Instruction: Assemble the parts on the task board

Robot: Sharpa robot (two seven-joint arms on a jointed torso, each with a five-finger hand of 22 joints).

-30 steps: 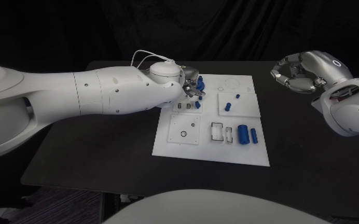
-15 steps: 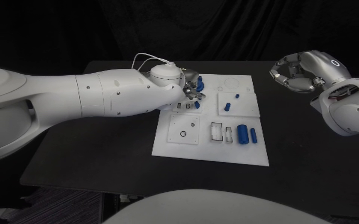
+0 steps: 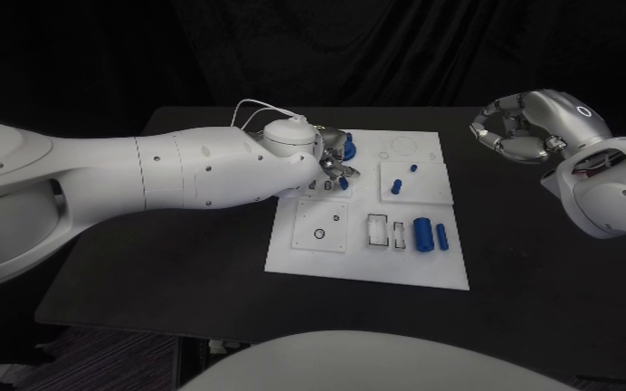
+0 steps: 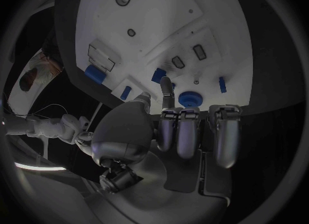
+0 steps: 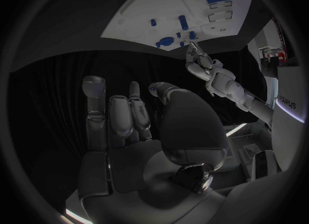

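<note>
Left hand point(image 3: 333, 157) hovers over the task board's point(image 3: 366, 260) far left corner, fingers loosely apart, holding nothing, beside a round blue part point(image 4: 189, 98). It could nudge that part. Right hand point(image 3: 522, 126) idles off-board (fingers curled, empty).

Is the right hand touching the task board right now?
No, the right hand is raised clear of the task board, off past its right edge with nothing in its curled fingers.

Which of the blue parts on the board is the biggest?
The thick blue cylinder near the task board's front edge, lying beside a slimmer blue piece. The other blue parts are thinner or much shorter.
</note>
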